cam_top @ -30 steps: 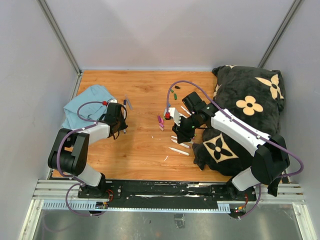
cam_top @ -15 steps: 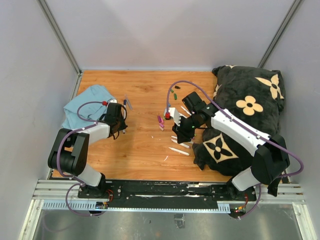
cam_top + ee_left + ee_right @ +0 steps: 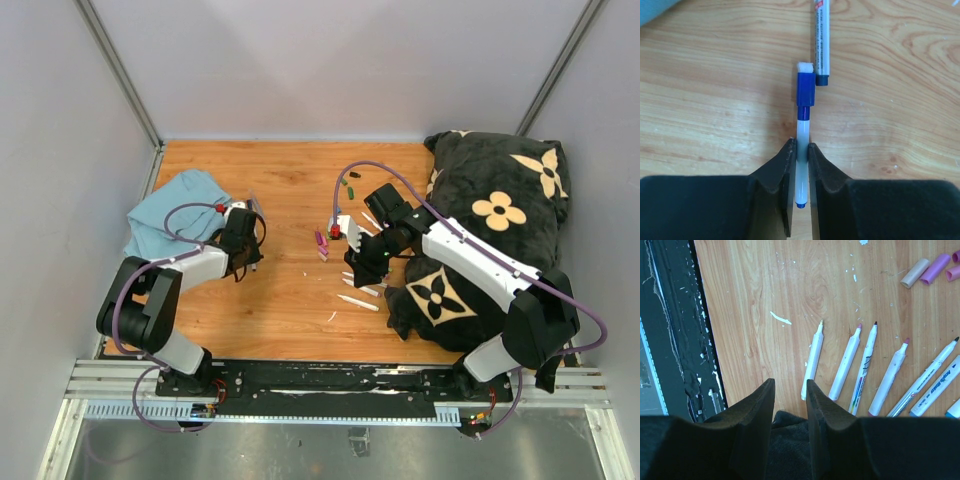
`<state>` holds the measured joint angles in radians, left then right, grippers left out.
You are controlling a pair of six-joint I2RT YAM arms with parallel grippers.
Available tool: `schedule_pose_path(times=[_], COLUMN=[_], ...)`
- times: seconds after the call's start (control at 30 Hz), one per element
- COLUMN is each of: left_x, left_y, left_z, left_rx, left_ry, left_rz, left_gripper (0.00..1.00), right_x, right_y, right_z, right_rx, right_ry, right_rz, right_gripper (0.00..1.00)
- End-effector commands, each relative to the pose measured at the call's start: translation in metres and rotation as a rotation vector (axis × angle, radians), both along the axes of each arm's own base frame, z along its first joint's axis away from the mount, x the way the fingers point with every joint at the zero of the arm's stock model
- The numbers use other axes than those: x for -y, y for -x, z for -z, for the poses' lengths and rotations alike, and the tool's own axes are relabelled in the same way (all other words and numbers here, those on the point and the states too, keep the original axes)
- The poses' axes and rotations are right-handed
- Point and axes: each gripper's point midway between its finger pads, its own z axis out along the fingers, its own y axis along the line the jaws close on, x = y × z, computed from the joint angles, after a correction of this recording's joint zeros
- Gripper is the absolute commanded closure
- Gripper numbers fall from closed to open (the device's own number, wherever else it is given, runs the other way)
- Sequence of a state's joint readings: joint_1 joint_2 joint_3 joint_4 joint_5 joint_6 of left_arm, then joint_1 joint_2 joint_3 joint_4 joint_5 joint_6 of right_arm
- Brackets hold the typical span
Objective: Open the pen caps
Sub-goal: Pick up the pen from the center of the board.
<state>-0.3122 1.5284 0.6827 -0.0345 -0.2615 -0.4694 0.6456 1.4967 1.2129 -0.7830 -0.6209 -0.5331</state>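
Note:
My left gripper (image 3: 800, 145) is shut on the white barrel of a slim marker (image 3: 802, 150) low over the wood, and its blue pen cap (image 3: 805, 89) is still on, pointing away. A second marker (image 3: 821, 40) with a dark end lies just beyond. In the top view the left gripper (image 3: 243, 245) is beside the blue cloth. My right gripper (image 3: 790, 385) stands open and empty above several uncapped white markers (image 3: 847, 362). Loose pen caps, beige (image 3: 915, 273) and purple (image 3: 935, 268), lie nearby, and pink ones (image 3: 321, 241) show in the top view.
A big black pillow (image 3: 490, 240) with cream flowers fills the right side, its edge under the right gripper. A light blue cloth (image 3: 175, 210) lies at the left. Green caps (image 3: 350, 185) sit further back. The black rail (image 3: 670, 340) runs along the near edge.
The left gripper has shifted a little to the right and its jaws have closed further onto the blue-capped marker. The right arm has stayed still.

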Motion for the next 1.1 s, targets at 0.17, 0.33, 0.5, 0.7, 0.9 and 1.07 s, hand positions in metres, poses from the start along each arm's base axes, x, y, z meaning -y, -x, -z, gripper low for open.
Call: schedule_pose_path(times=[0.17, 0.33, 0.5, 0.7, 0.9, 1.07], left_x=[0.019, 0.039, 0.057, 0.058, 0.058, 0.057], left_y=[0.052, 0.067, 0.080, 0.083, 0.081, 0.081], left_z=[0.019, 0.010, 0.012, 0.021, 0.025, 0.034], left_rx=[-0.116, -0.105, -0.141, -0.180, -0.200, -0.231], left_ry=[-0.002, 0.019, 0.000, -0.041, -0.068, -0.091], left_rz=[0.044, 0.108, 0.184, 0.202, 0.217, 0.225], left_gripper=[0.85, 0.85, 0.84, 0.82, 0.72, 0.72], right_x=[0.004, 0.004, 0.004, 0.004, 0.004, 0.004], right_y=[0.001, 0.001, 0.001, 0.001, 0.001, 0.001], right_z=[-0.002, -0.001, 0.000, 0.000, 0.001, 0.000], right_rx=[-0.010, -0.009, -0.011, -0.011, -0.016, -0.011], right_ry=[-0.013, -0.012, -0.010, -0.009, -0.007, -0.008], right_rz=[-0.007, -0.007, -0.007, -0.007, -0.007, -0.007], right_gripper=[0.67, 0.67, 0.67, 0.67, 0.67, 0.67])
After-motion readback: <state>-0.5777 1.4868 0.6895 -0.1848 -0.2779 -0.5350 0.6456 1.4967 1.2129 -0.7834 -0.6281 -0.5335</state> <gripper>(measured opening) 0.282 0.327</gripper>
